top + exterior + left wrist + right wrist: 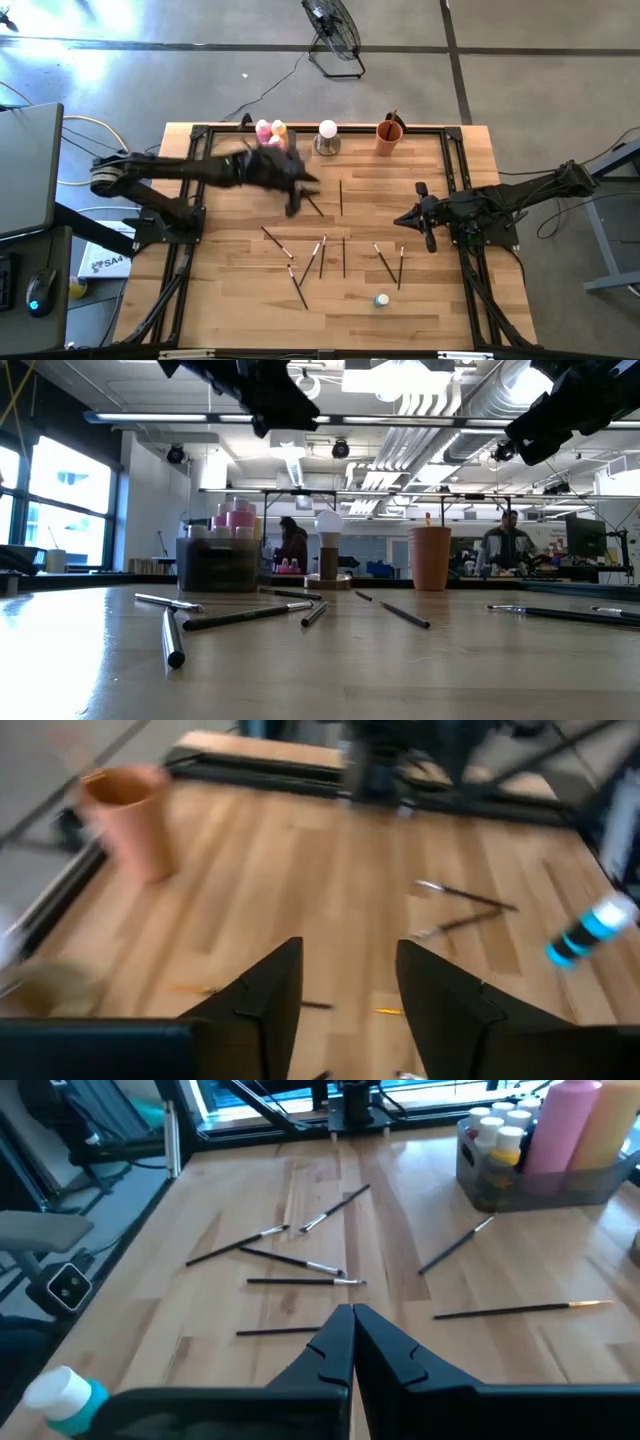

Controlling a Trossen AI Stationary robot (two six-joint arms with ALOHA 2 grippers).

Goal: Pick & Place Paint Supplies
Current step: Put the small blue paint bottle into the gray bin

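The left gripper [296, 200] hangs above the table near the tray [262, 150], fingers apart and empty, over the brushes. Bottles [560, 1125] stand in the tray; brushes [322, 255] and one small bottle [381, 300] lie loose mid-table. The right gripper [420, 218] waits at the right, pinched together on nothing.

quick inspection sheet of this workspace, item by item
surface: wooden table in a black frame
job's things: paintbrushes scattered across the middle; pink bottle and yellow bottle upright in the grey tray with small white-capped bottles; one blue bottle lies loose near the front edge
clutter: orange cup; white ball on a metal base
grippers: left gripper above the brushes near the tray, fingers apart, empty; right gripper shut, empty, at the right side
cables: cables off the table's left
surroundings: floor fan, people in the room behind
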